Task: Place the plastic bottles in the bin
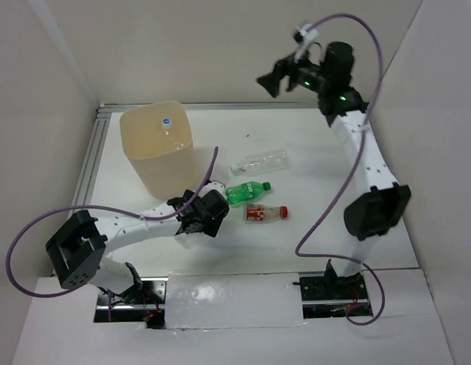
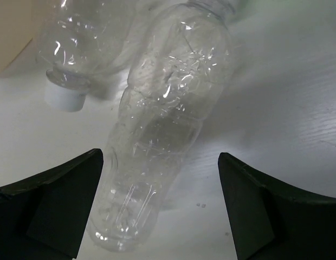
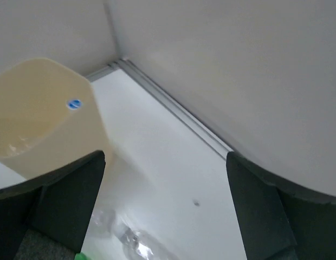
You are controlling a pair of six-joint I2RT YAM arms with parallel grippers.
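Arms differ: left tool low, spread apart around a clear bottle; right tool raised high, apart.

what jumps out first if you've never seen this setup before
The tall beige bin stands at the far left of the table, with the left hand low in front of it, open astride a clear bottle lying flat. Mid-table, a green bottle and a red-labelled bottle lie side by side, while the right hand hangs high and open over the far edge.
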